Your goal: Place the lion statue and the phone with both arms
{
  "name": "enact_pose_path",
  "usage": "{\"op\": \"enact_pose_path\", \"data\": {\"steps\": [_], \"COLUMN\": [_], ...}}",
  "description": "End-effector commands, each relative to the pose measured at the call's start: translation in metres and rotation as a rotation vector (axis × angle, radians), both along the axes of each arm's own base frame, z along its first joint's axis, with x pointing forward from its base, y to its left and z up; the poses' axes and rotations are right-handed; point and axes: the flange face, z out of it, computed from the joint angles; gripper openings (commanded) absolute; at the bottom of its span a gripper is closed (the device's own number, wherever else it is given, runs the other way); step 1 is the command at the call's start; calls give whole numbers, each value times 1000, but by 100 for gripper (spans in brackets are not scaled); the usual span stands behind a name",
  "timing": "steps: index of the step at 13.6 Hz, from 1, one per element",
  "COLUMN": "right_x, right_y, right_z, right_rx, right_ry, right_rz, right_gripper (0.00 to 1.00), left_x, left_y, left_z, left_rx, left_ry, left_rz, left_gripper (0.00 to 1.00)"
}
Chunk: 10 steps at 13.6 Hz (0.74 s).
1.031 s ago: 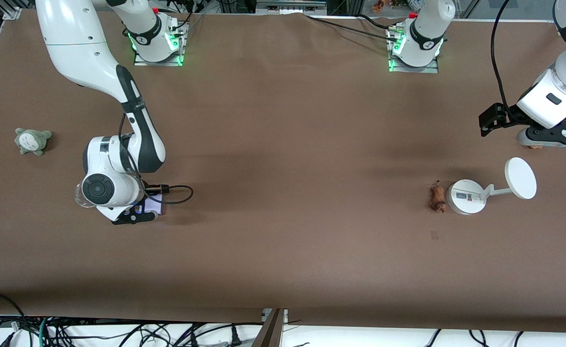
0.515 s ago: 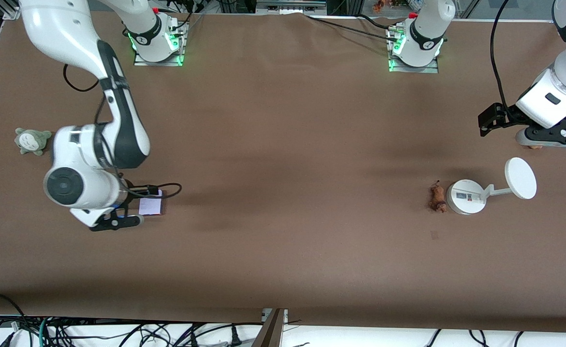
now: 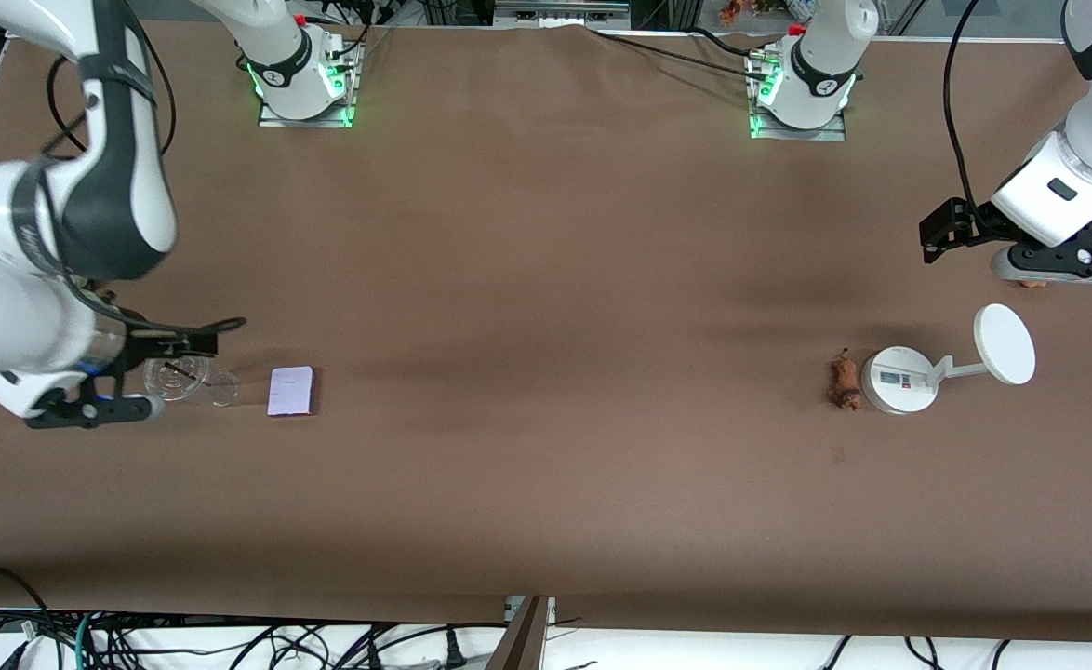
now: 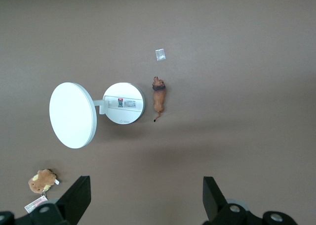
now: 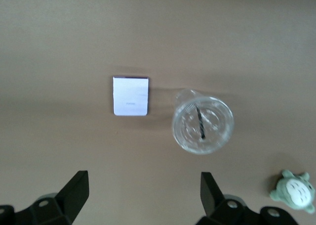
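The phone (image 3: pixel 290 390), a pale lavender-white rectangle, lies flat on the brown table toward the right arm's end; it also shows in the right wrist view (image 5: pixel 131 96). My right gripper (image 3: pixel 90 409) hangs open and empty in the air beside a clear glass, away from the phone; its fingers (image 5: pixel 74 193) stand wide apart. The reddish-brown lion statue (image 3: pixel 845 382) lies on the table against the white stand's round base, and also shows in the left wrist view (image 4: pixel 158 97). My left gripper (image 3: pixel 1062 265) is open and empty, high over the left arm's end of the table.
A clear glass (image 3: pixel 179 377) with a dark stick in it stands beside the phone. A white stand (image 3: pixel 899 380) with a disc (image 3: pixel 1005 344) is beside the lion. A grey-green plush (image 5: pixel 295 191) and an orange-tan fuzzy toy (image 4: pixel 42 180) lie near the table's ends.
My right gripper has let go of the phone, risen and swung toward the right arm's end of the table, uncovering the glass. The phone stays flat. The left arm barely moved.
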Motion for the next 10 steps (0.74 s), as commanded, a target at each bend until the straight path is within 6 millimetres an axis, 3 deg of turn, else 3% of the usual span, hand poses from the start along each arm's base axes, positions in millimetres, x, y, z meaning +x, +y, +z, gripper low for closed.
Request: {"op": "enact_pose_path", "data": {"steps": [1, 5, 6, 10], "right_x": [-33, -96, -101, -119], "right_y": [-15, -34, -50, -57], "right_z": [58, 98, 105, 107], "right_rx": [45, 100, 89, 95], "right_ry": [-7, -1, -19, -24], "right_rz": [-13, -6, -28, -39], "right_gripper": [100, 100, 100, 100], "left_x": [0, 0, 0, 0], "left_y": [-2, -3, -2, -3], "left_z": [6, 7, 6, 6], "left_rx": [-23, -21, -18, -18], "left_ry": [-9, -9, -7, -7], "left_rz": [-17, -19, -23, -27], "left_gripper": [100, 100, 100, 100]}}
